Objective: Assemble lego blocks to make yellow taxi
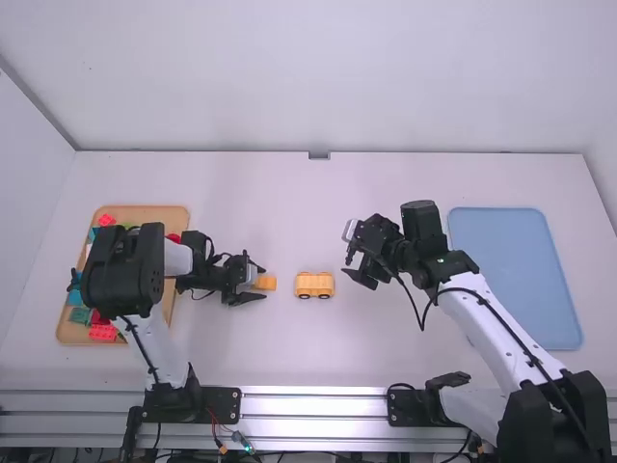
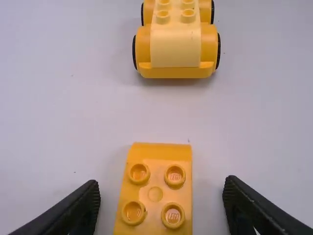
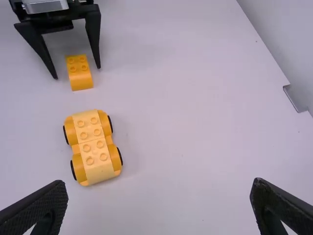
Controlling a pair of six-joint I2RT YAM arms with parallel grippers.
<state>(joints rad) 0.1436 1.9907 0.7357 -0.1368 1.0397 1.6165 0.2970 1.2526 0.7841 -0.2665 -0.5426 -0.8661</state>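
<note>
On the table left of the middle, my left gripper (image 1: pixel 262 283) stands open around a small yellow-orange block (image 1: pixel 265 284). In the left wrist view the studded block (image 2: pixel 157 188) lies between the fingers of my left gripper (image 2: pixel 161 198), with a gap on each side. A wheeled yellow car base (image 1: pixel 314 285) stands just right of the block; its pale yellow top (image 3: pixel 93 147) carries several studs. To the right of the car, my right gripper (image 1: pixel 351 258) is open, and in its wrist view nothing lies between the fingers of the right gripper (image 3: pixel 159 196).
A wooden tray (image 1: pixel 145 214) with several red, teal and green bricks lies at the far left, partly under the left arm. A blue tray (image 1: pixel 516 275) lies on the right beyond the right arm. The table (image 1: pixel 289 352) ends at a metal rail in front.
</note>
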